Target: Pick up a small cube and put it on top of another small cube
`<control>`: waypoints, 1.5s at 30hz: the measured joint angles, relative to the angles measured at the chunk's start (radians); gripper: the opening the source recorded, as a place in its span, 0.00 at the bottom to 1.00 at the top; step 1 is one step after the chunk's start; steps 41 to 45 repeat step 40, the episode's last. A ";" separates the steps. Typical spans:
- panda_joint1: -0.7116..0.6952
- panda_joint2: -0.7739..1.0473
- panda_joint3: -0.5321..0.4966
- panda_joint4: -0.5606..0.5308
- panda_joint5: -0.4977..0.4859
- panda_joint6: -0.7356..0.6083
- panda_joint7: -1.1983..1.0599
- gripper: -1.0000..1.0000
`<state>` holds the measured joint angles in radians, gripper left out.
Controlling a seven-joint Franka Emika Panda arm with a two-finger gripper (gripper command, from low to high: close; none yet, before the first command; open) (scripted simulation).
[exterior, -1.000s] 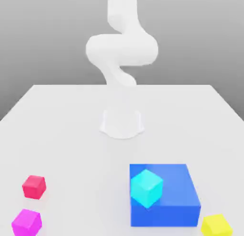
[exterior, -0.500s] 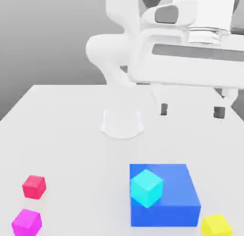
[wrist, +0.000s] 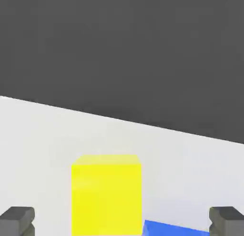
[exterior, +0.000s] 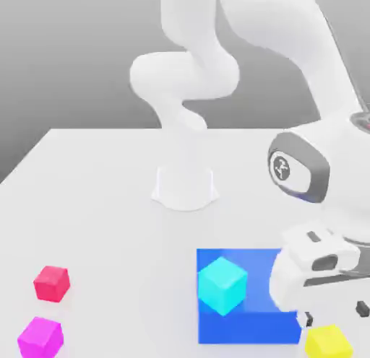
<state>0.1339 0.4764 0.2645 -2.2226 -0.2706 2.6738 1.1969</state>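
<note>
A small yellow cube point(exterior: 328, 342) lies on the white table point(exterior: 108, 205) at the front right of the exterior view, beside the big blue block point(exterior: 253, 320). My gripper point(exterior: 334, 313) hangs just above the yellow cube, open, its dark fingertips point(exterior: 306, 320) standing to either side of it. In the hand view the yellow cube point(wrist: 106, 194) sits between the two fingertips point(wrist: 17, 220), not touched by either. A small cyan cube point(exterior: 222, 286) rests on top of the blue block. Small red point(exterior: 51, 284) and magenta point(exterior: 40, 337) cubes lie at the front left.
The arm's white base point(exterior: 185, 185) stands at the middle of the table. The blue block point(wrist: 176, 228) lies right beside the yellow cube. My arm's white links arch over the right half of the table.
My hand has come down from high over the table's right side to just above the yellow cube at the front right. The fingers stay spread. No cube has moved.
</note>
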 joint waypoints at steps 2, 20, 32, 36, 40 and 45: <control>0.026 0.068 -0.031 0.016 -0.028 0.050 0.021 0.00; -0.152 -0.183 -0.116 -0.128 0.131 -0.039 0.122 0.00; -0.413 -0.388 -0.405 -0.366 0.264 0.007 0.529 0.00; -0.509 -0.280 -0.459 -0.385 0.385 0.127 0.607 1.00; -0.509 -0.280 -0.459 -0.385 0.385 0.127 0.607 1.00; -0.509 -0.280 -0.459 -0.385 0.385 0.127 0.607 1.00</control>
